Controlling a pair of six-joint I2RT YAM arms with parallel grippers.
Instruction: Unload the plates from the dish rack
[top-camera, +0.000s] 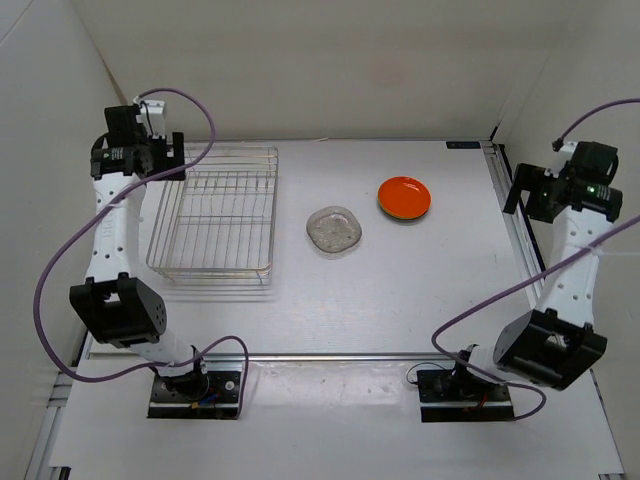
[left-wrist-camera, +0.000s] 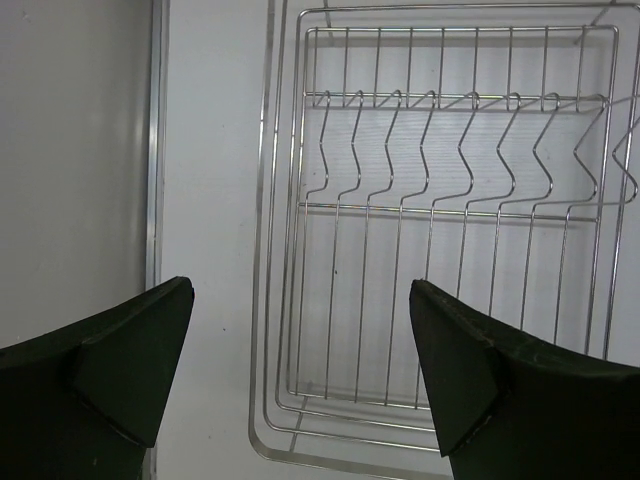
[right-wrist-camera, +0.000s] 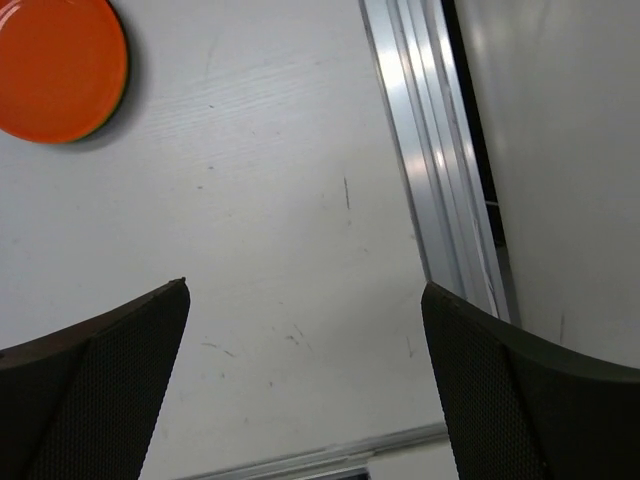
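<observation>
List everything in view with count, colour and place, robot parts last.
dish rack: one, silver wire, left side of the table, no plates in it.
clear plate: one seen, translucent, mid-table, right of the rack.
orange plate: one, orange, right of the clear one, farther back.
table: one, white.
arms: two, white and black, at the left and right edges.
left claw: one, black, open, above the rack.
right claw: one, black, open, above bare table near the right edge.

A robotics lab cell (boxed in white panels (top-camera: 300, 70)): aluminium-railed table (top-camera: 400, 310) with two arms (top-camera: 108, 235) bolted on.
</observation>
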